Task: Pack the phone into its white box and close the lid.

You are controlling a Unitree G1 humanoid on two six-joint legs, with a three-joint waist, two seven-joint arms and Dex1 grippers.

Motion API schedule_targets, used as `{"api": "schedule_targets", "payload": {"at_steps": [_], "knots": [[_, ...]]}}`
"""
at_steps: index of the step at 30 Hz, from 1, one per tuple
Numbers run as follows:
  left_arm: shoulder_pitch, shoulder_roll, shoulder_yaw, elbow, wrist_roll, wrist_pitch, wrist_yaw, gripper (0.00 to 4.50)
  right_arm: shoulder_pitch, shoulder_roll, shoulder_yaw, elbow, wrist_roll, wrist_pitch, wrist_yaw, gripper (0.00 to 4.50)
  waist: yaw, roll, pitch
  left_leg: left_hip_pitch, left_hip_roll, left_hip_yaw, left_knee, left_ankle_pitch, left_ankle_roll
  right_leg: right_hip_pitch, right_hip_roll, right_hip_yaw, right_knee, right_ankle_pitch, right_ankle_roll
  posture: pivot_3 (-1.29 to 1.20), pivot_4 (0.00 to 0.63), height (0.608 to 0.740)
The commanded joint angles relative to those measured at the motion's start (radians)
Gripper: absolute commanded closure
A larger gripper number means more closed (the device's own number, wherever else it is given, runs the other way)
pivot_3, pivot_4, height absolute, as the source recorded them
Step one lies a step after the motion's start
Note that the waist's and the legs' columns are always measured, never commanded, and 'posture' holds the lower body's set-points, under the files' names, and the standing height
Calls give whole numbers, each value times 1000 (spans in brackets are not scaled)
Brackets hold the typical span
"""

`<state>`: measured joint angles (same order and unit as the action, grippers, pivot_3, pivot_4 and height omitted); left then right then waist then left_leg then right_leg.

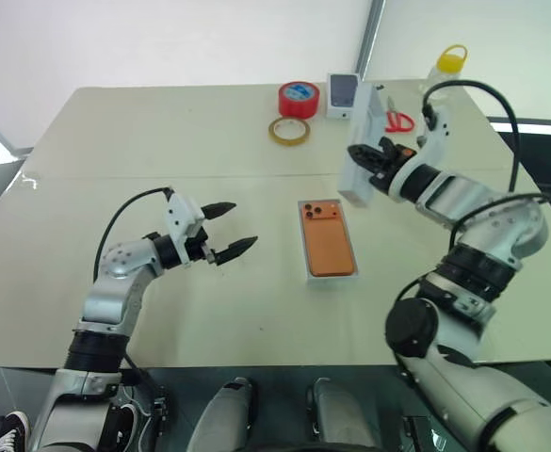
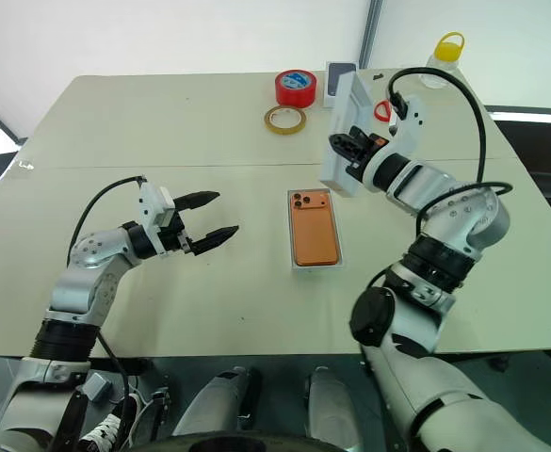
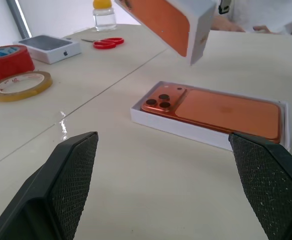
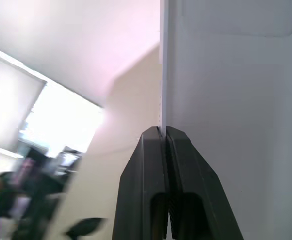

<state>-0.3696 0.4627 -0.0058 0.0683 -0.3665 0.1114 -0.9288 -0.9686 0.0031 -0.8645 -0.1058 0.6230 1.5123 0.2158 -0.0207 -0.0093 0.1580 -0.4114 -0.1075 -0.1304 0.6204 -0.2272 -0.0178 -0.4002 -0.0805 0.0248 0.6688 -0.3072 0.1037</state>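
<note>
While the phone (image 1: 330,237) lies flat in the white box (image 1: 305,239) near the middle of the tabletop (image 1: 162,141), the lid (image 1: 363,146) is held in the air above and just beyond the box's far end. Camera lenses of the orange phone sit at the far left corner of the box, and the box's low white walls frame the phone on all sides. The right gripper (image 1: 369,156) is clenched on one wall of the lid; in the right wrist view its two black fingers (image 4: 153,190) press together on the thin white edge of the cardboard. The lid hangs tilted, its long axis running away from the robot, and in the left wrist view its outer face shows an orange print (image 3: 160,20) above the boxed phone.

The left gripper (image 1: 230,230) hovers over bare tabletop to the left of the box, well apart from it, with its fingers spread wide and grasping nothing; both fingertips point toward the box.

At the far side of the tabletop rest a red tape roll (image 1: 299,98), a flat yellowish tape ring (image 1: 288,131) just in front of it, a small white box with a dark screen pictured on top (image 1: 343,93), red-handled scissors (image 1: 399,121), and a clear bottle with a yellow cap (image 1: 449,62).
</note>
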Motion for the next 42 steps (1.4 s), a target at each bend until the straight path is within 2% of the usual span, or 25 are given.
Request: {"api": "schedule_targets", "payload": {"at_steps": [1, 6, 9, 12, 14, 21, 28, 33, 36, 42], "knots": [[-29, -1, 40, -20, -36, 23, 14, 69, -27, 105, -87, -132, 125, 86, -29, 4430, -1, 0, 0, 0, 0, 0, 0, 0, 0, 0, 0, 0, 0, 0, 0, 0, 150, 740], [-64, -5, 74, -16, -74, 81, 35, 69, 47, 262, -102, -163, 325, 102, -120, 4430, 2, 1, 0, -1, -1, 0, -1, 1, -1, -2, -1, 1, 1, 0, 0, 0, 150, 740], [-79, -5, 107, -27, -113, 129, 57, 69, 146, 269, -2, -149, 479, 102, -187, 4430, -2, 1, 0, -1, -1, 0, -1, 1, -1, -2, -1, 1, 1, 0, 0, 0, 150, 740], [-73, 3, 120, -55, -123, 145, 65, 69, 267, 200, 138, -150, 585, 102, -219, 4430, -14, 1, 0, -1, 0, 0, -3, 2, -2, -4, -1, 1, 2, 0, 0, 0, 150, 740], [-68, 4, 125, -64, -123, 149, 71, 69, 316, 165, 178, -108, 670, 102, -263, 4430, -21, 0, -1, -1, 0, 0, -3, 2, -2, -3, 0, 1, 2, 0, 0, 0, 150, 740], [-23, 4, 126, -121, -145, 188, 70, 69, 378, 94, 260, -71, 811, 49, -374, 4430, -36, 1, 0, 0, 1, 2, -4, 3, -2, -5, 1, 3, 6, 0, 0, 0, 150, 740], [-5, -2, 121, -154, -156, 214, 70, 69, 482, -26, 495, -52, 1168, -140, -527, 4430, -34, 1, 0, 0, 1, 2, -4, 3, -2, -5, 0, 3, 5, 0, 0, 0, 150, 740], [18, 3, 98, -174, -148, 214, 50, 69, 532, -130, 621, -33, 1149, -232, -559, 4430, -33, 1, 0, 0, 1, 2, -4, 3, -2, -4, 0, 3, 4, 0, 0, 0, 150, 740], [35, 6, 96, -179, -166, 242, 37, 967, 521, -140, 668, -19, 1148, -299, -563, 4500, -35, 1, 0, 0, 1, 2, -4, 3, -2, -4, 0, 3, 4, 0, 0, 0, 150, 740], [93, -5, 45, -198, -111, 194, 26, 3977, 502, -155, 707, 21, 1122, -394, -553, 4500, -26, 1, 0, 0, 1, 2, -4, 3, -2, -3, 1, 3, 3, 0, 0, 0, 150, 740]]}}
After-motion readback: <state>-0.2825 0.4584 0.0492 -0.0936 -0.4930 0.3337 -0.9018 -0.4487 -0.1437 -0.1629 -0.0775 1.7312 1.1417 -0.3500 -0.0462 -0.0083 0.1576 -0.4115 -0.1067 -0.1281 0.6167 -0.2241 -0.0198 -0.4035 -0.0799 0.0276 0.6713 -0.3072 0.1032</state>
